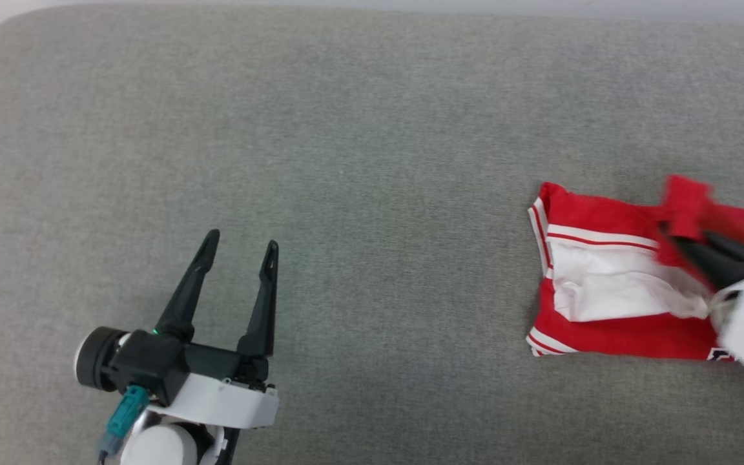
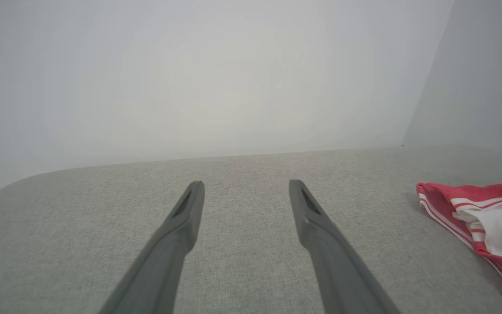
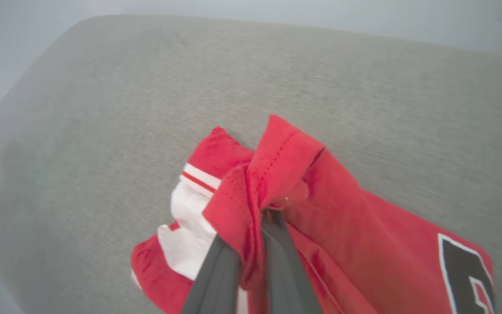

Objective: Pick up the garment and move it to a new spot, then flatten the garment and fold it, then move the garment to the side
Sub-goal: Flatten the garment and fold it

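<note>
The garment, a red jersey with some white cloth and striped trim, lies bunched at the right of the grey surface. My right gripper is shut on a red fold of it, lifting that edge slightly. The right wrist view shows the garment pinched between the two dark fingers, with a black print at its far end. My left gripper hovers open at the lower left, far from the cloth, holding nothing. In the left wrist view its fingers spread wide and the garment lies off to the right.
A wide grey fabric surface with a rounded far-left corner carries everything. A pale wall rises behind its far edge.
</note>
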Controlling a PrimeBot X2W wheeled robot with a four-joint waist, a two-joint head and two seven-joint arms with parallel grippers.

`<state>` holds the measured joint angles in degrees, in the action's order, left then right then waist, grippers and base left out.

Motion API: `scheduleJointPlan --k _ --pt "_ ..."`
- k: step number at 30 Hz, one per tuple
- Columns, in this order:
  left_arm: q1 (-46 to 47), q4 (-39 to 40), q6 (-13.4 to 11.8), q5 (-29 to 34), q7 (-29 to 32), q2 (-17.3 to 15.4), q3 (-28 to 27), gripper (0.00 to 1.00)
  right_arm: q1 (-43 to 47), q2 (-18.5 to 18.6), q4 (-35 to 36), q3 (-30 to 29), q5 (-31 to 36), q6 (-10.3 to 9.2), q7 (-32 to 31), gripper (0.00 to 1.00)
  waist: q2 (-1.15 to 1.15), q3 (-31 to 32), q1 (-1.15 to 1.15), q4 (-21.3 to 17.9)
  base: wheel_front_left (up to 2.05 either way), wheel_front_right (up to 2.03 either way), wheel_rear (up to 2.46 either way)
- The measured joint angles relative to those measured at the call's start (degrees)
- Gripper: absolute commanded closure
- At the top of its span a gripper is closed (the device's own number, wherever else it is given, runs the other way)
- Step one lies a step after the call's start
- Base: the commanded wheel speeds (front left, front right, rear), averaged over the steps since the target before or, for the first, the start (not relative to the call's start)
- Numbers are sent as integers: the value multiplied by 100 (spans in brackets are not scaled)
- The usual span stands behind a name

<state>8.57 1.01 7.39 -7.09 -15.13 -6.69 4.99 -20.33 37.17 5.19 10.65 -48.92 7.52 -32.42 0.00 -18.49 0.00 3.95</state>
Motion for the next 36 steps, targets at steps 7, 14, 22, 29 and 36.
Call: scheduleJointPlan --k 7,14,22,29,36 --pt "33 -127 0 -52 0 100 21 0 -522 -425 148 1003 213 0 -258 100 0 23 0 231 0 0 0" --pt "35 -230 0 -100 0 148 29 0 -727 -515 -376 1486 352 0 -208 100 0 42 0 421 0 0 0" --pt "58 -302 0 -111 0 218 48 0 -859 -573 -1100 1729 302 0 214 87 0 59 0 435 0 0 0" --pt "44 -319 0 -127 0 126 5 0 -1057 -660 -1301 1967 162 0 612 0 0 142 0 234 0 0 0" --pt "37 -327 0 -209 0 5 4 0 -1243 -456 -1326 1994 -148 0 1243 0 0 208 0 -95 0 0 0"
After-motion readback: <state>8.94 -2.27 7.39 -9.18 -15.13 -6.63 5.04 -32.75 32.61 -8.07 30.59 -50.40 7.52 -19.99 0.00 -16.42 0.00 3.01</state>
